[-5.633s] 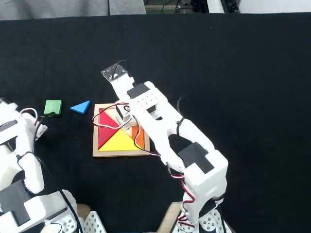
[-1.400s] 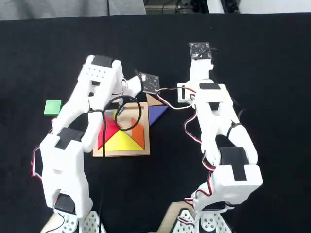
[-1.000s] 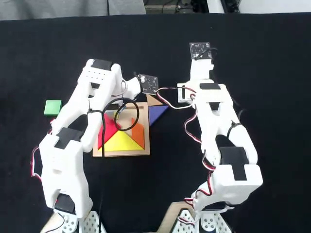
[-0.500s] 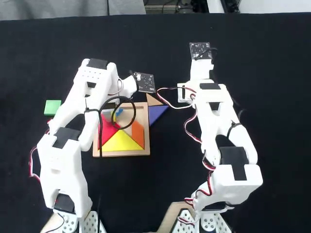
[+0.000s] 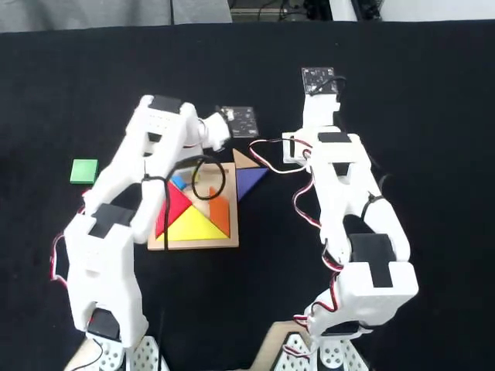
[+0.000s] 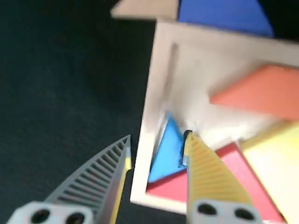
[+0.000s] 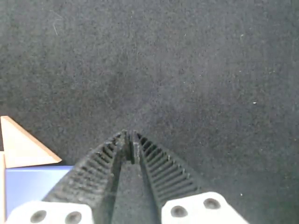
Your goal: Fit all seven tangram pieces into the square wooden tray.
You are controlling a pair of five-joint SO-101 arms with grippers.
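The square wooden tray [image 5: 193,244] holds a red triangle [image 5: 172,207], a yellow triangle [image 5: 193,226] and an orange piece [image 5: 223,209]. A small light-blue triangle [image 6: 167,151] lies in the tray's far left corner [image 5: 178,182], against the wall. My left gripper [image 6: 158,136] is open over that corner, one finger [image 6: 112,172] outside the tray wall [image 6: 154,93] and the other beside the triangle. A green square [image 5: 83,171] lies on the mat to the left. My right gripper [image 7: 127,140] is shut and holds nothing, over bare mat.
A tan triangle [image 5: 246,158] and a dark blue piece [image 5: 251,182] lie on the black mat just off the tray's far right corner, also at the edge of the right wrist view [image 7: 21,147]. The right arm [image 5: 332,162] stands right of them.
The light-blue triangle has gone from beside the green square into the tray's far left corner. In the last half second the left wrist turned and the triangle settled lower. The right arm has moved off the tray to the right.
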